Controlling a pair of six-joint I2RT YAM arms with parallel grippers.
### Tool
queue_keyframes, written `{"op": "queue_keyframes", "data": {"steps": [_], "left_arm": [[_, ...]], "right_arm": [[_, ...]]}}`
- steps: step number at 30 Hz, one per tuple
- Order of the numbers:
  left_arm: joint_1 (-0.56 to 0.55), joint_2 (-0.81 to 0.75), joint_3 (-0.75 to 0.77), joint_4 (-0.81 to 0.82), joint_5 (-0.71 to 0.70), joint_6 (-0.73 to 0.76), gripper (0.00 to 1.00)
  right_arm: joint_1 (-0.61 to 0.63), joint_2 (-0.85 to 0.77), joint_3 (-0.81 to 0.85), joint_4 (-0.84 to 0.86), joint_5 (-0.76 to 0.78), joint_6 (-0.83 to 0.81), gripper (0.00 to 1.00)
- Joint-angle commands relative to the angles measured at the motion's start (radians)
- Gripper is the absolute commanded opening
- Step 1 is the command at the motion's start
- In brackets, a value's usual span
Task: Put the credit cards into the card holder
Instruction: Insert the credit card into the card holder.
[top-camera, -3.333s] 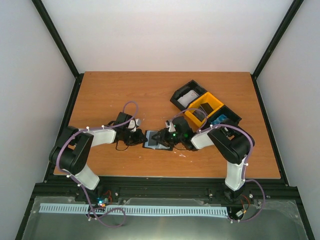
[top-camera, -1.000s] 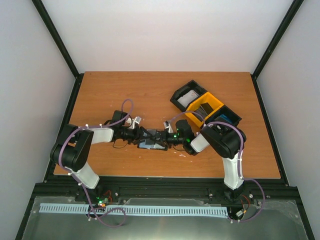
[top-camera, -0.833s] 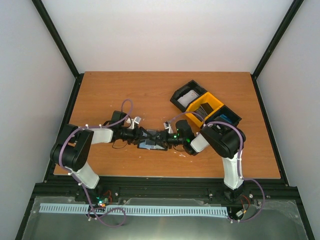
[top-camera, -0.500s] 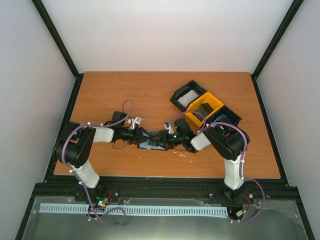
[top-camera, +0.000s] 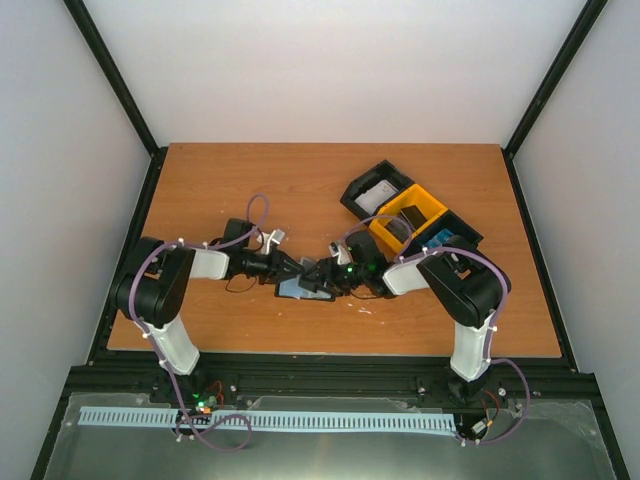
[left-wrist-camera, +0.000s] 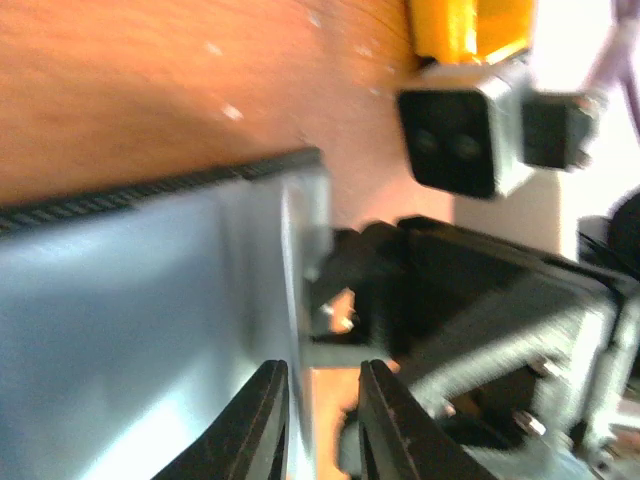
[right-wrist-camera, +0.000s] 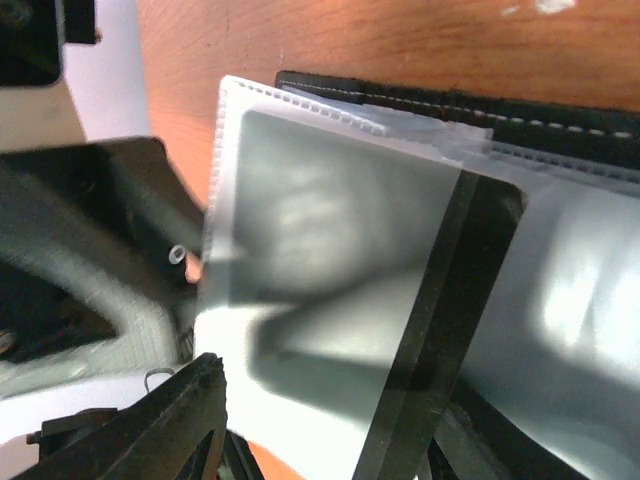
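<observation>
Card holder (top-camera: 298, 290) is laid mid-bench (top-camera: 300, 190), flanked by left gripper (top-camera: 287, 268) at its left edge and right gripper (top-camera: 322, 276) at its right. Three-compartment tray (top-camera: 410, 213) is set behind, rightward.

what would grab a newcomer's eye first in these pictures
The left end effector and right end effector meet nose to nose at the middle of the table, both at the card holder. Behind them to the right sits a tray with a bright yellow middle bin and a blue card in the bin next to it. Up close, the holder's clear pocket fills the right wrist view.
</observation>
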Motion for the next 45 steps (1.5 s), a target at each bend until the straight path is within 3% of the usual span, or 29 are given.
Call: {"op": "queue_keyframes", "data": {"steps": [1,21,27,35,42,45], "left_arm": [[-0.004,0.049,0.030,-0.054,-0.063,0.061,0.20],[-0.004,0.067,0.046,-0.077,-0.026,0.105,0.17],[-0.004,0.059,0.042,-0.066,-0.022,0.098,0.13],[-0.004,0.036,0.018,-0.034,0.003,0.082,0.21],[-0.004,0.041,0.006,-0.028,0.017,0.100,0.21],[-0.004,0.039,0.004,-0.028,0.009,0.102,0.15]], "right_arm": [[0.002,-0.023,0.026,-0.071,0.014,-0.052,0.52],[0.006,0.043,0.094,-0.043,-0.061,-0.045,0.54],[0.011,0.043,0.084,-0.024,-0.069,-0.017,0.56],[0.022,0.048,0.070,0.036,-0.072,0.095,0.57],[0.031,0.057,0.083,0.037,-0.085,0.142,0.57],[0.032,0.064,0.082,0.043,-0.088,0.170,0.58]]}}
